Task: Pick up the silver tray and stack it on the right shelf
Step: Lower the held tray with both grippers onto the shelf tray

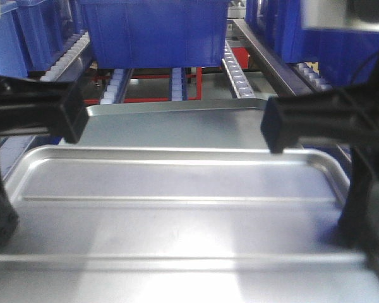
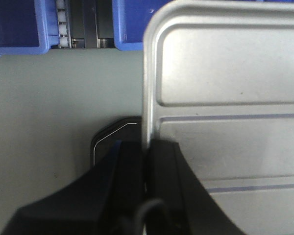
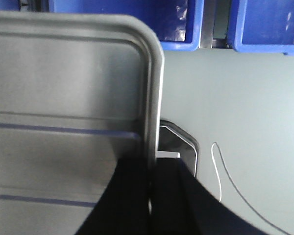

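The silver tray (image 1: 177, 214) fills the lower front view, held level between both arms, its two long ridges running across. My left gripper (image 1: 1, 221) is shut on the tray's left rim; the left wrist view shows the black fingers (image 2: 130, 166) clamped on that rim (image 2: 147, 147). My right gripper (image 1: 357, 221) is shut on the tray's right rim, and the right wrist view shows the same pinch (image 3: 154, 164). The right shelf (image 1: 237, 72), with sloping rails of white rollers, lies beyond the tray's far edge.
Blue plastic bins (image 1: 158, 31) sit on the roller rails straight ahead, with more at both sides (image 1: 316, 31). A flat grey steel surface (image 1: 177, 126) lies between tray and rack. Under the tray, a dark rounded object shows on the grey floor.
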Controlling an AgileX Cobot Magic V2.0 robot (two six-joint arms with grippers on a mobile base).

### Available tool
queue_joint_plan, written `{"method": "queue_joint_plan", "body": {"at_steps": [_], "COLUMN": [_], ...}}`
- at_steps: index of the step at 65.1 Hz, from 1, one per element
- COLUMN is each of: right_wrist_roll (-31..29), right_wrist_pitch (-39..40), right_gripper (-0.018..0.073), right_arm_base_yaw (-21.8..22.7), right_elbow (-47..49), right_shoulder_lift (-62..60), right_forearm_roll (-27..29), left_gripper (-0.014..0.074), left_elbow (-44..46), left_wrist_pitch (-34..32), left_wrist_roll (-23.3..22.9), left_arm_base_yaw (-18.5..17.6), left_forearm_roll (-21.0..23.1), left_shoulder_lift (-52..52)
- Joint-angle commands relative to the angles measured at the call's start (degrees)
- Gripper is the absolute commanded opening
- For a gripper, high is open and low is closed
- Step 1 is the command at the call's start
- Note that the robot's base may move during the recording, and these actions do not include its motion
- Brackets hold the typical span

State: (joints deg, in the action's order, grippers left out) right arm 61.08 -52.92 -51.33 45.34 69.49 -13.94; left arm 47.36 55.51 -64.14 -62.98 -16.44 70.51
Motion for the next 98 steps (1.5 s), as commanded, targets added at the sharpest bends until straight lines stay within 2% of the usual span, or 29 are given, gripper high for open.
{"method": "queue_joint_plan", "body": {"at_steps": [1, 14, 28, 44, 52, 61, 70, 84, 98], "right_wrist_roll": [-3.17, -10.00, -17.96, -19.65, -20.77, -21.47, -22.93, -25.51, -25.56], "right_wrist_pitch": [-1.08, 3.21, 6.72, 11.96, 13.91, 15.81, 16.34, 16.36, 16.26], "right_gripper": [0.0069, 0.0069, 0.0069, 0.0069, 0.0069, 0.0069, 0.0069, 0.0069, 0.0069], "right_arm_base_yaw": [2.46, 9.00, 15.26, 20.46, 22.24, 24.39, 26.71, 27.99, 27.99], "right_elbow": [3.81, 7.43, 11.07, 16.62, 19.82, 23.62, 28.13, 33.48, 35.99], "right_shoulder_lift": [-0.52, 1.41, 6.24, 14.28, 18.43, 22.76, 27.25, 32.10, 34.60], "right_forearm_roll": [-3.78, -1.11, 3.27, 3.27, 3.27, 3.27, 3.27, 3.40, 3.47], "left_gripper": [-0.0099, -0.0099, -0.0099, -0.0099, -0.0099, -0.0088, -0.0088, -0.0089, -0.0089], "left_elbow": [0.91, 0.91, 1.29, 5.71, 10.53, 15.70, 21.15, 26.60, 28.85], "left_wrist_pitch": [-1.10, -8.77, -14.16, -19.52, -20.69, -21.35, -22.83, -22.70, -22.31], "left_wrist_roll": [3.64, 8.64, 17.85, 28.48, 31.13, 33.70, 37.98, 38.09, 38.09], "left_arm_base_yaw": [2.11, 8.60, 17.30, 24.56, 27.34, 29.67, 31.27, 32.10, 33.11], "left_forearm_roll": [-0.90, -0.54, 3.96, 7.12, 7.21, 7.95, 11.33, 11.48, 12.25], "left_shoulder_lift": [-1.30, -1.20, 0.58, 7.55, 12.82, 19.20, 24.61, 30.23, 32.33]}}
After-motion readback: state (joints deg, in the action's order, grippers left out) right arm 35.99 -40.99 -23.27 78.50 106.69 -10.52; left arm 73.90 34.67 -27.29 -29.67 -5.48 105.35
